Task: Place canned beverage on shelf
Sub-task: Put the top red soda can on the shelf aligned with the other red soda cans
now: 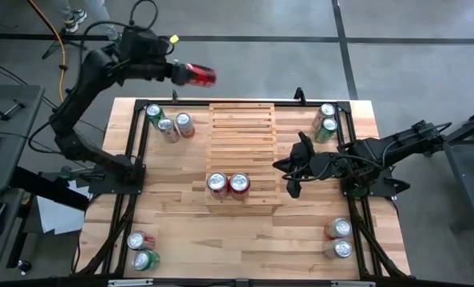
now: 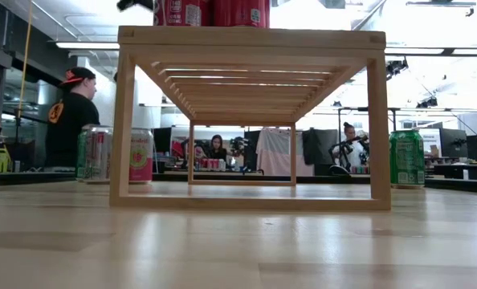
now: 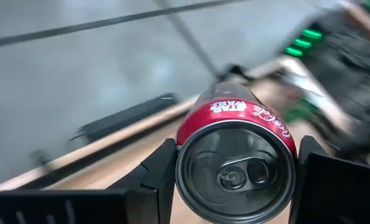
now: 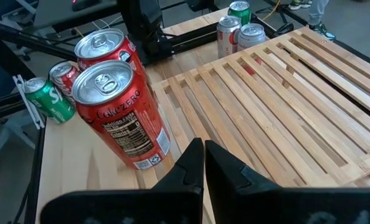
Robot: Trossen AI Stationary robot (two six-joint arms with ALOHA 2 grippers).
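The left tool (image 1: 183,73) hangs beyond the tabletop's (image 1: 245,239) far-left corner, out over the floor, its fingers clamped on the sides of a red Coca-Cola can (image 1: 200,75) carried lying on its side, pull-tab end toward the wrist. The can looks rigid, smooth and likely slick, its thin wall easy to dent, so the side grip near the pull-tab end seems sound; whether it is full and heavy cannot be told. It must be turned upright before it can be set down. Below, three cans (image 1: 168,123) stand near the far-left corner and two cans (image 1: 141,249) at the near-left corner. At the middle sits the shelf (image 1: 242,131), pale slats in one flat top, with two red cans (image 1: 227,184) upright side by side on its near edge; the slats beyond them are bare. Just beside the shelf's right side, the right tool (image 1: 291,171) waits with fingers pressed together, holding nothing. Two cans (image 1: 325,121) stand at the far-right corner, two more (image 1: 339,238) near the near-right corner.
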